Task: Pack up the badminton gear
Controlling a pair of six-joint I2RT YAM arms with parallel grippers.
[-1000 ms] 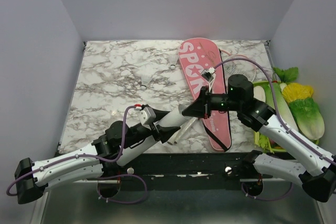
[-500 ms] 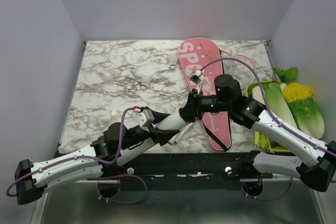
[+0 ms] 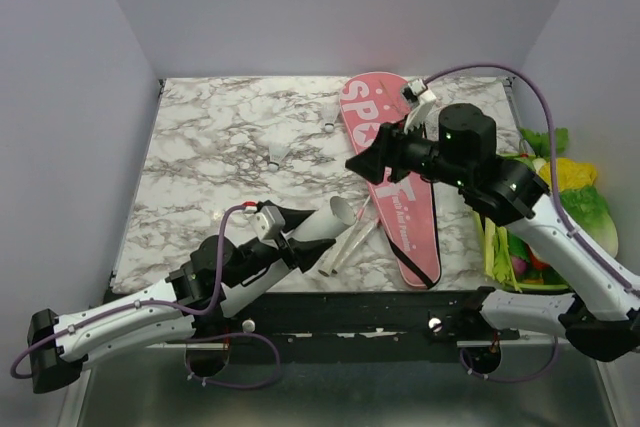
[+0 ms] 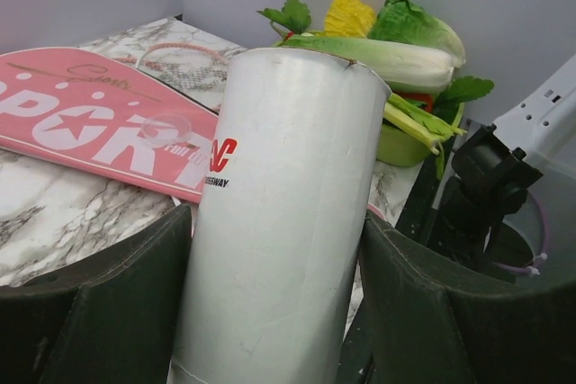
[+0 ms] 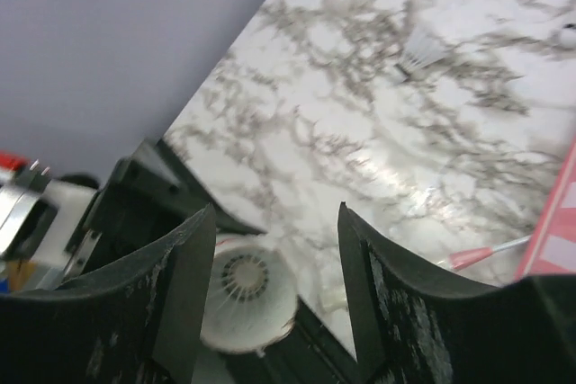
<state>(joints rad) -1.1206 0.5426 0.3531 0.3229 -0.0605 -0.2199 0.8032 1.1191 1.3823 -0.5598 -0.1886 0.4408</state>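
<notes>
My left gripper (image 3: 298, 235) is shut on the long white tube (image 3: 322, 224), which points its open mouth up and right. In the left wrist view the tube (image 4: 288, 222) fills the gap between both fingers. A shuttlecock (image 5: 241, 278) sits inside the tube's mouth. My right gripper (image 3: 357, 163) hovers open and empty above the table, beside the pink "SPORT" bag (image 3: 385, 182); its jaws frame the tube mouth from above (image 5: 276, 222). A slim racket handle (image 3: 345, 245) lies by the tube. A racket head (image 4: 180, 56) shows beyond the bag (image 4: 81, 123).
Loose shuttlecocks lie on the marble table, one (image 3: 275, 160) mid-table, also seen from the right wrist (image 5: 418, 51). Toy vegetables (image 3: 570, 197) fill a green tray at the right edge, behind the tube in the left wrist view (image 4: 387, 42). The table's front edge (image 3: 380, 292) is close.
My right gripper has opened and lifted back away from the tube's mouth toward the bag. The left arm drew the tube slightly toward the near left.
</notes>
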